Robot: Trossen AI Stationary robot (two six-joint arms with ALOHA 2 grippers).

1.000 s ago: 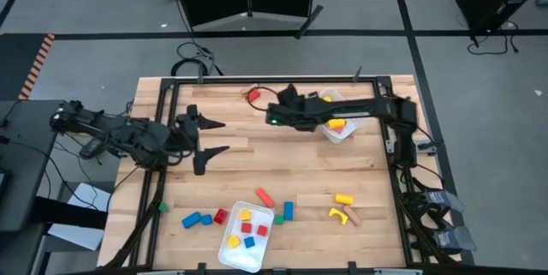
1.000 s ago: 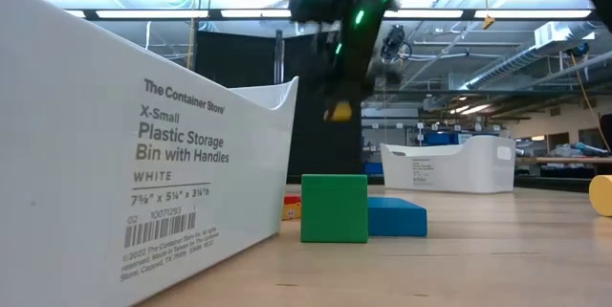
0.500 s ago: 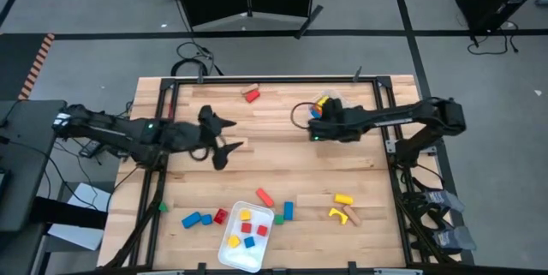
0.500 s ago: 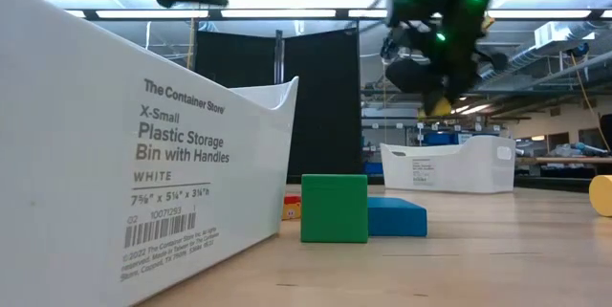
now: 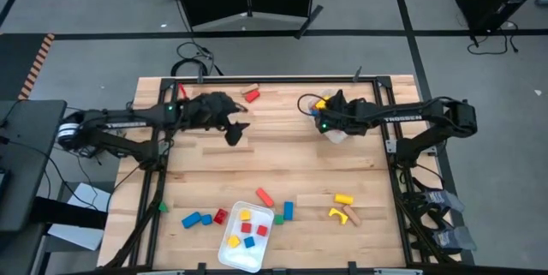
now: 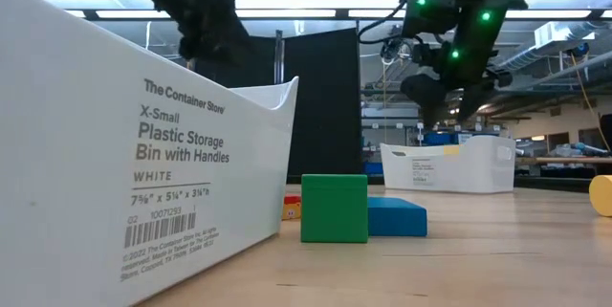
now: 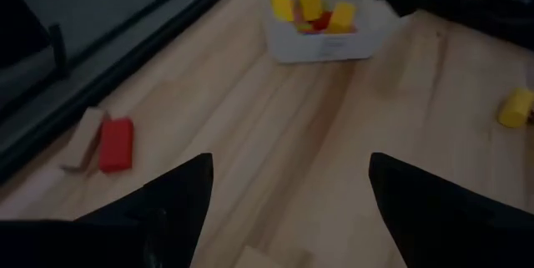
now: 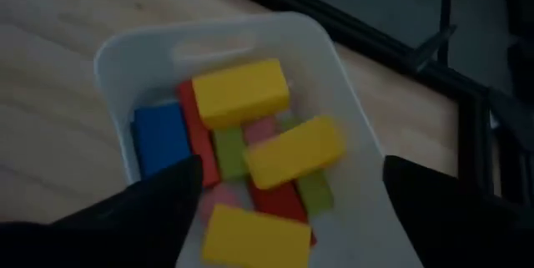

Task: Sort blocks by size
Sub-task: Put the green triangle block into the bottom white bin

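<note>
The right gripper (image 5: 323, 114) hangs with its fingers spread and empty over the far white tray (image 8: 350, 143), a thin-walled plastic bin with rounded corners. Directly under it in the right wrist view lie the blocks: three yellow bars (image 8: 240, 91) on top, smooth painted wood with squared edges, over a red bar (image 8: 197, 139), a blue block (image 8: 158, 139) and pale green and pink pieces.

The left gripper (image 5: 235, 129) is also spread wide and holds nothing, above the bare plank table (image 5: 282, 159) at its far left part. Near it, by the far edge, a red block (image 7: 115, 144) lies beside a plain wooden piece (image 7: 83, 138).

At the near edge a second white tray (image 5: 235, 249) holds small red, yellow and blue cubes (image 5: 250, 228). Just beside it on the wood lie loose blue, red and green blocks (image 5: 199, 219), and farther right a yellow cylinder (image 5: 343, 199) and a yellow arch (image 5: 337, 215).
</note>
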